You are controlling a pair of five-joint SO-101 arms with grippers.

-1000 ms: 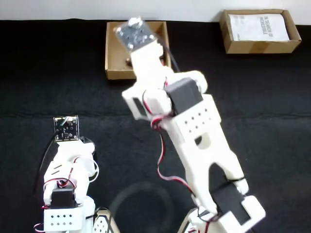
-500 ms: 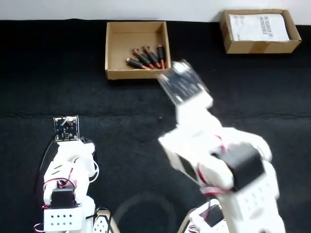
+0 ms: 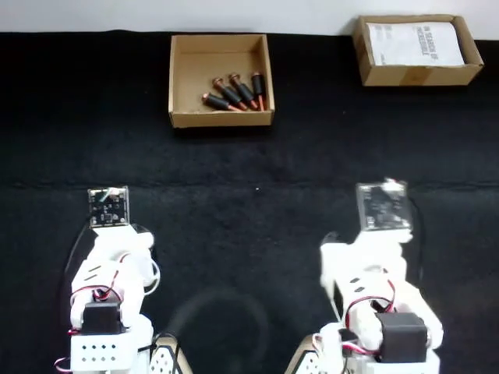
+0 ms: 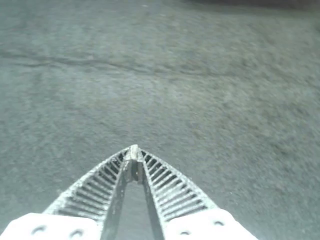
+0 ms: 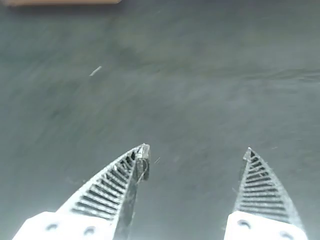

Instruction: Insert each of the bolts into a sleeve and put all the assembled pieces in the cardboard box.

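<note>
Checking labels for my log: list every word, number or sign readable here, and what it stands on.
On the white sheet in the other box: two short lines of dark print, too small and blurred to read.
On the cardboard box and the assembled pieces in it: no text visible.

The cardboard box (image 3: 191,78) is brown, its 4 pieces (image 3: 242,91) black-and-copper, the table (image 3: 257,164) black.
</note>
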